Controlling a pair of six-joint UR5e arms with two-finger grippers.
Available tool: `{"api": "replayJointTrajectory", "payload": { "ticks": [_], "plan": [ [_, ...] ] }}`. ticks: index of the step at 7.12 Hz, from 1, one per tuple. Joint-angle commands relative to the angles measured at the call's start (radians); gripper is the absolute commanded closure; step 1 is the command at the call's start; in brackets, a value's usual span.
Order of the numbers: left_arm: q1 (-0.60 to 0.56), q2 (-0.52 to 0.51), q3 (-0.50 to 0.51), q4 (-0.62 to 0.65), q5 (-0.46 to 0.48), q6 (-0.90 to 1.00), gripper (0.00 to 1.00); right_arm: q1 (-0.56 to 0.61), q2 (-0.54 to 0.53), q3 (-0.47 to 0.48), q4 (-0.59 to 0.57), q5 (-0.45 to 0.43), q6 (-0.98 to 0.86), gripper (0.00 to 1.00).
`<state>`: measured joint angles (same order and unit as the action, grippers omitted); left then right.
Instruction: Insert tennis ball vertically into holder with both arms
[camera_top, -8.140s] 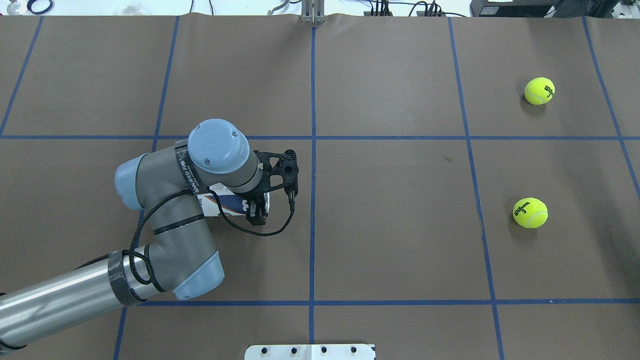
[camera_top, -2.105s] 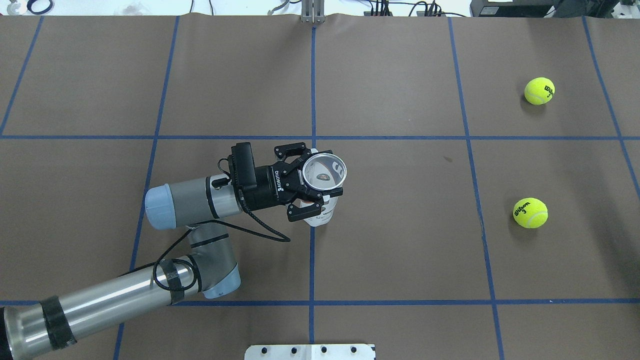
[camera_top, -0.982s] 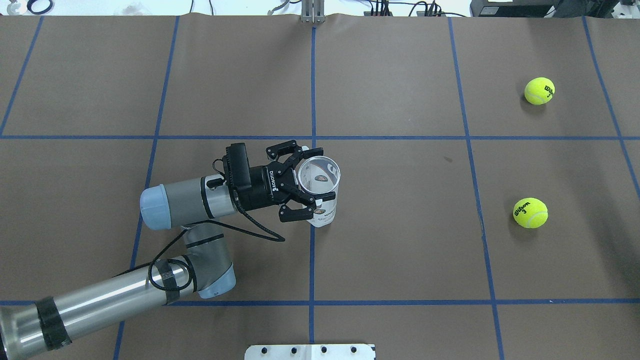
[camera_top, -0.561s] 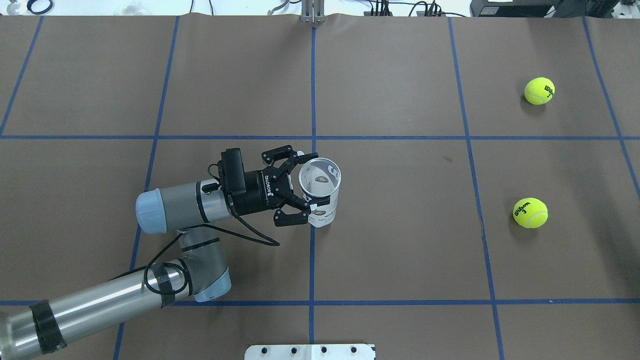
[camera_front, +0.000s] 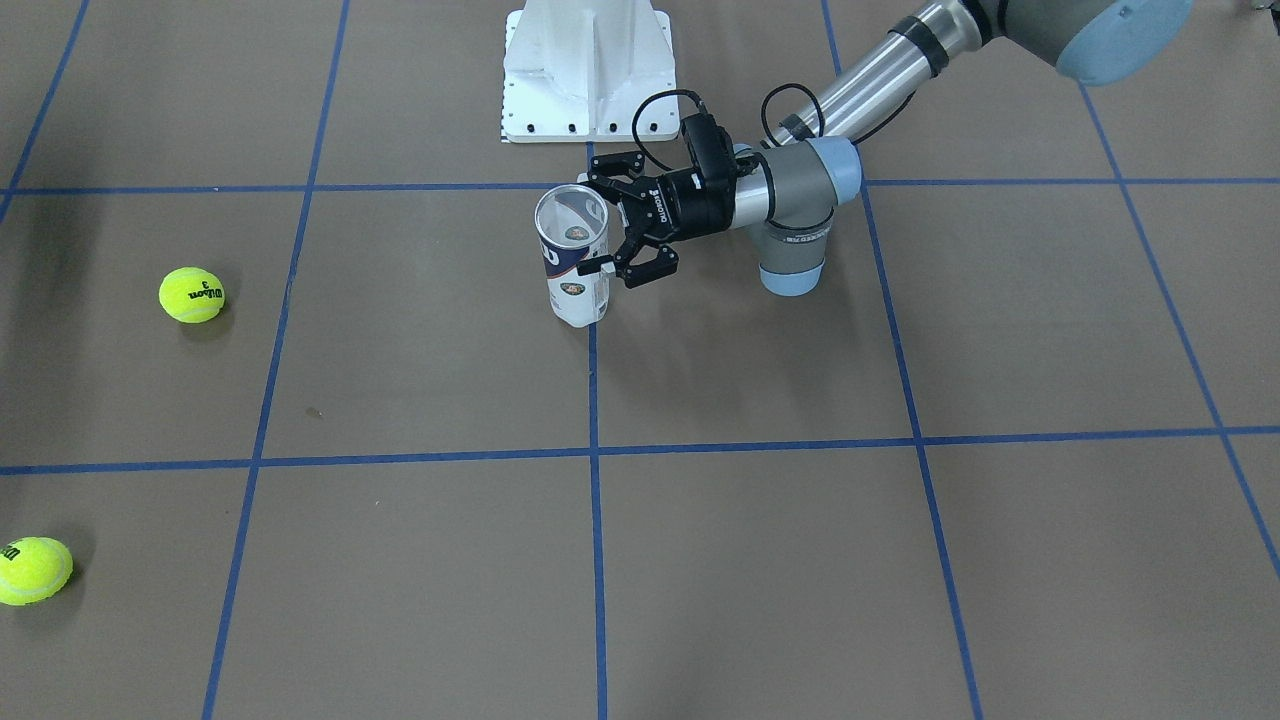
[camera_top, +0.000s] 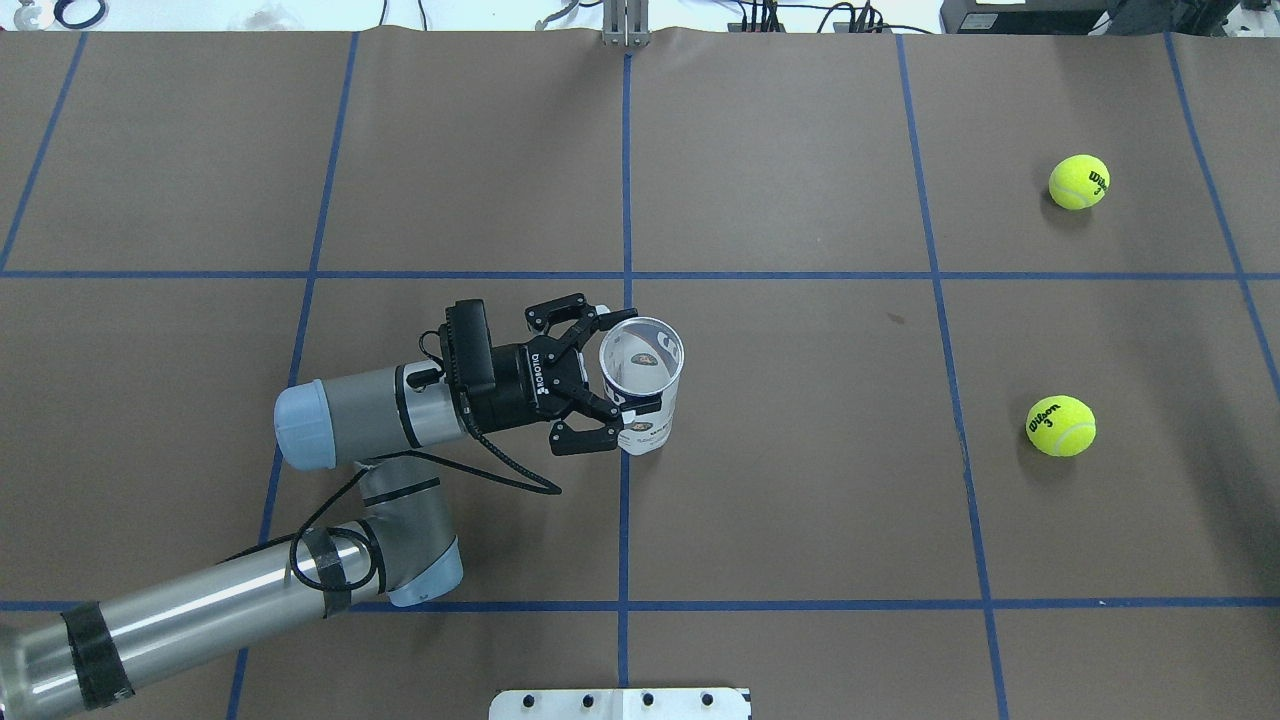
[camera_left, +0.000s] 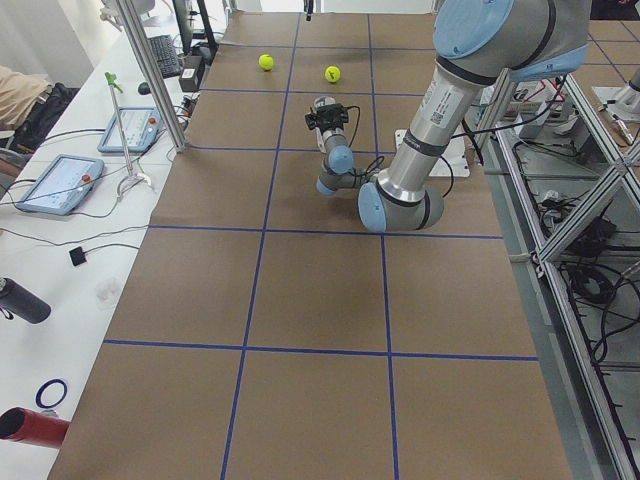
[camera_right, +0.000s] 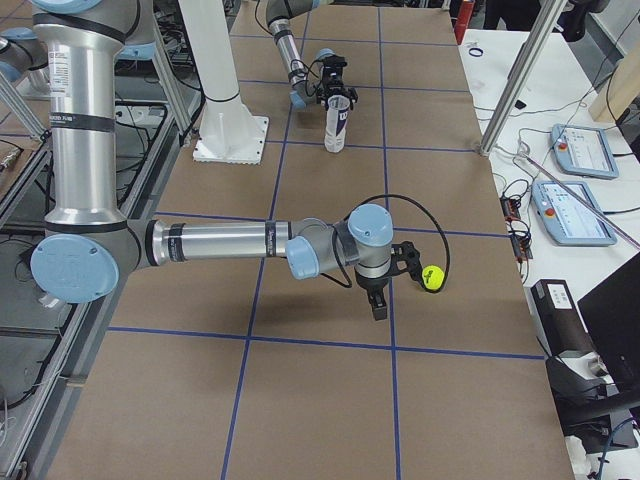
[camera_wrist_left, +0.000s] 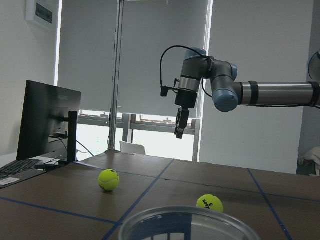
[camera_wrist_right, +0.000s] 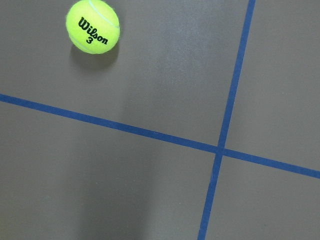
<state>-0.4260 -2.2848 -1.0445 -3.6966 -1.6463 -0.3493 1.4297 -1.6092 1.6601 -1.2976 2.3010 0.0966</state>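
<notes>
1. The holder (camera_top: 641, 400) stands upright, mouth open to the top, by the centre tape line. The left gripper (camera_top: 603, 377) lies level just beside it, jaws spread wide.
2. The right gripper (camera_right: 378, 312) points down, high over the table (camera_top: 800, 500). Its jaws are apart.
3. The near tennis ball (camera_top: 1061, 425) reads "Wilson 3". The far tennis ball (camera_top: 1079, 181) reads "Wilson". The left gripper's body reads "ROBOTIQ". The holder's label is too small to read.
4. The table is brown with a blue tape grid. A monitor (camera_wrist_left: 47, 120) stands off to one side.
</notes>
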Motion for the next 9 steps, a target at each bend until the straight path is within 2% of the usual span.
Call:
{"api": "replayJointTrajectory", "payload": {
  "ticks": [1, 2, 4, 5, 7, 8, 9],
  "plan": [
    [0.003, -0.002, 0.004, 0.003, 0.000, 0.022, 0.01, 0.000, 0.000, -0.002, 0.000, 0.000, 0.000, 0.01],
    [0.003, -0.001, 0.006, 0.003, 0.000, 0.024, 0.01, 0.000, 0.000, -0.002, 0.000, 0.000, 0.000, 0.01],
    [0.004, -0.001, 0.006, 0.003, 0.000, 0.024, 0.14, 0.000, 0.000, -0.002, 0.000, 0.000, 0.000, 0.01],
    [0.004, -0.001, 0.006, 0.003, -0.001, 0.024, 0.16, 0.000, 0.000, -0.002, 0.001, 0.000, 0.000, 0.01],
    [0.004, -0.001, 0.006, 0.001, -0.001, 0.024, 0.17, 0.000, 0.002, 0.001, 0.000, 0.005, -0.002, 0.01],
    [0.004, 0.001, 0.006, 0.001, -0.001, 0.024, 0.17, 0.000, 0.000, 0.000, 0.000, 0.058, -0.002, 0.01],
    [0.004, 0.001, 0.004, 0.001, -0.001, 0.024, 0.17, 0.000, -0.002, 0.024, 0.001, 0.066, 0.006, 0.01]
  ]
}}
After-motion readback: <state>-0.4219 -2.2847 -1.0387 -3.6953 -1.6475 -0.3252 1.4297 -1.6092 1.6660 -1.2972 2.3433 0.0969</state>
